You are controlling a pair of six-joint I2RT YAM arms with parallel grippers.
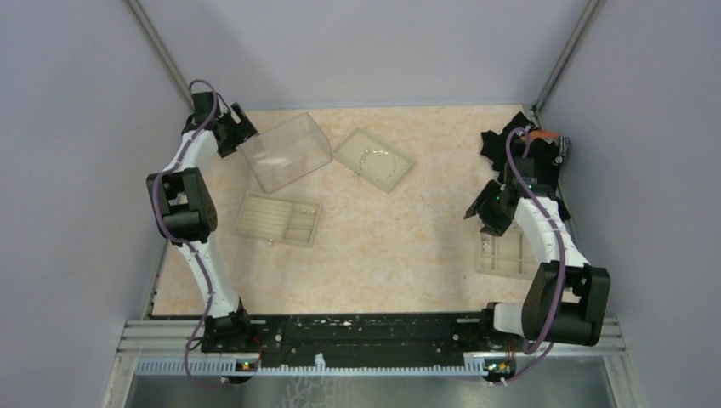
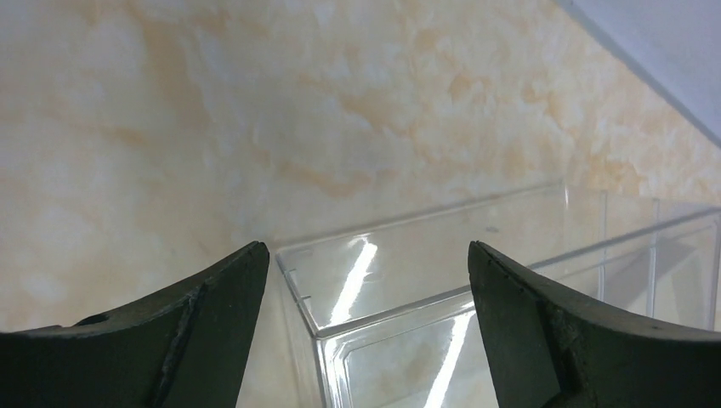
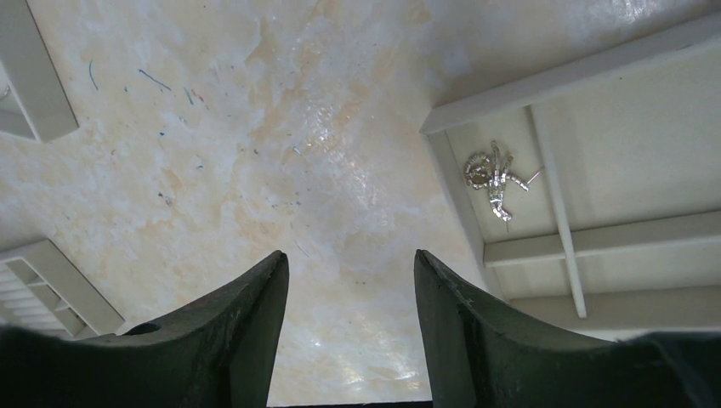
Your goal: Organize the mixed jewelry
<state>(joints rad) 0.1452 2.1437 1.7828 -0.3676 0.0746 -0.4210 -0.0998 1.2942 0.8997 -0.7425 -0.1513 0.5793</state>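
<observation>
The thin silvery loop (image 1: 375, 158) lies on a flat beige tray (image 1: 394, 176) at the back middle. Tiny pale pieces (image 1: 307, 208) sit in a compartmented tray (image 1: 255, 218) on the left, and a speck (image 1: 270, 242) lies just in front of it. A small silvery cluster (image 3: 492, 179) lies in a compartment of the right tray (image 3: 595, 127). My left gripper (image 1: 246, 133) is open and empty, its jaws straddling a corner of a clear plastic box (image 2: 425, 280). My right gripper (image 3: 350, 259) is open and empty above bare table, just left of the right tray.
The clear box (image 1: 285, 153) lies tilted at the back left. A black cloth heap (image 1: 508, 146) sits at the back right behind my right arm. The right tray (image 1: 503, 253) lies near the right wall. Tray corners (image 3: 38, 81) show at the left of the right wrist view.
</observation>
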